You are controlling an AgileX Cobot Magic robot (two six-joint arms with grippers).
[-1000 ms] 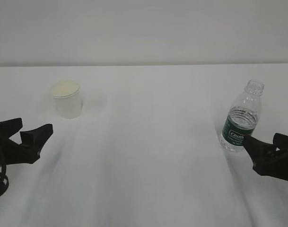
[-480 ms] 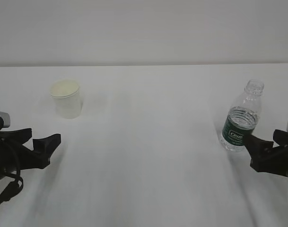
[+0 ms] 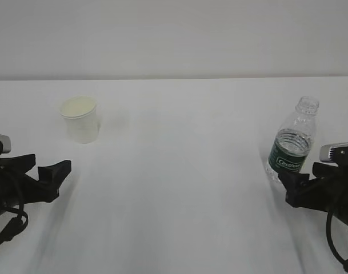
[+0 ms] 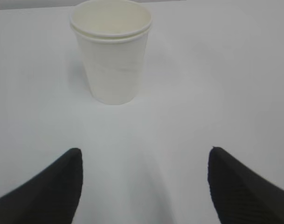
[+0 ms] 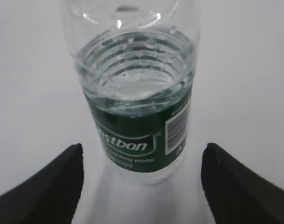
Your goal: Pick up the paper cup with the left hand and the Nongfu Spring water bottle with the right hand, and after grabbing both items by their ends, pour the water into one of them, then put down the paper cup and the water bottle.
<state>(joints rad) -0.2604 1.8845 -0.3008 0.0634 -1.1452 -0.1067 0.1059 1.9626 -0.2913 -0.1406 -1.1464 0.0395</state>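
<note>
The white paper cup stands upright at the left rear of the table. In the left wrist view the paper cup is well ahead of my left gripper, which is open and empty. Seen from outside, the left gripper hovers low, short of the cup. The uncapped C'estbon water bottle stands at the right with a green label. Water reaches just above the label. My right gripper is open right at the bottle. Its fingers flank the bottle's base without touching.
The white table runs back to a plain white wall. Nothing else stands on it between the cup and the bottle.
The left gripper moved a little right toward the cup, then held still. The right gripper slid left, closer to the bottle. Cup and bottle stayed put.
</note>
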